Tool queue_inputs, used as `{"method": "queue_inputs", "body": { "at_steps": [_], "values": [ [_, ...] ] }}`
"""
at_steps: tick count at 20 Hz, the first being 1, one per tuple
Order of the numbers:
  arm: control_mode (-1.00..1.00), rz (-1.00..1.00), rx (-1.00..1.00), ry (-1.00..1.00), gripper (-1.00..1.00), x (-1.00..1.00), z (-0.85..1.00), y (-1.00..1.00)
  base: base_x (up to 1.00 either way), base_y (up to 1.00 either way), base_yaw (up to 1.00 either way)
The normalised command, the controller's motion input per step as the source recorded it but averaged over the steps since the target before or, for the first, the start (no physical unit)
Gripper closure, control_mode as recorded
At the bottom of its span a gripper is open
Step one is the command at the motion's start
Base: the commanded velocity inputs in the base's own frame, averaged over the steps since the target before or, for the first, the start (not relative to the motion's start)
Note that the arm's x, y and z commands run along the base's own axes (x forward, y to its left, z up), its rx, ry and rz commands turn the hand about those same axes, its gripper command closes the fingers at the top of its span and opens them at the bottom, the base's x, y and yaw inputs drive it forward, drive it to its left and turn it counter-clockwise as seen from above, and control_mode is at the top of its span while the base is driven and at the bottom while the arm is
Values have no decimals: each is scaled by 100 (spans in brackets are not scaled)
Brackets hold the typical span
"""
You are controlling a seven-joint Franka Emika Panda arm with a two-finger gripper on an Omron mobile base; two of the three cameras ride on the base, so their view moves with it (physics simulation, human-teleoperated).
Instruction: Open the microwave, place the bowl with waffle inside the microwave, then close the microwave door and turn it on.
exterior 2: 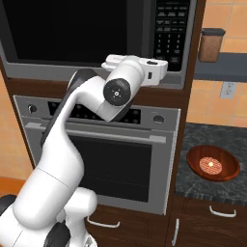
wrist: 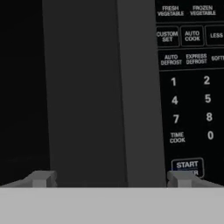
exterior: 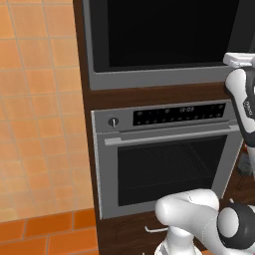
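Fingers (wrist: 41,178) spread wide (nothing held), straddling the microwave door (wrist: 26,87) handle (wrist: 103,87), door shut

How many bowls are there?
1. The bowl sits on the dark counter to the right of the oven, with a waffle inside it. More could be hidden behind closed doors.

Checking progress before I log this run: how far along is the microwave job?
Nothing finished yet. The microwave door is shut. The bowl with the waffle sits on the dark counter to the right. In hand: the open gripper faces the door's vertical handle, one fingertip on each side, not closed on it. Left: open, load the bowl, close, start.
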Motion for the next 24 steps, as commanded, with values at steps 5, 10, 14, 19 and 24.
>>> {"method": "queue_inputs", "body": {
  "at_steps": [5, 10, 14, 19, 24],
  "values": [
    [-100, 0, 0, 0, 100, 0, 0, 0, 0, 0, 0],
    [-100, 0, 0, 0, 100, 0, 0, 0, 0, 0, 0],
    [-100, 0, 0, 0, 100, 0, 0, 0, 0, 0, 0],
    [-100, 0, 0, 1, 100, -10, 0, 0, 0, 0, 0],
    [-100, 0, 0, 0, 100, -93, 0, 0, 0, 0, 0]
  ]
}}
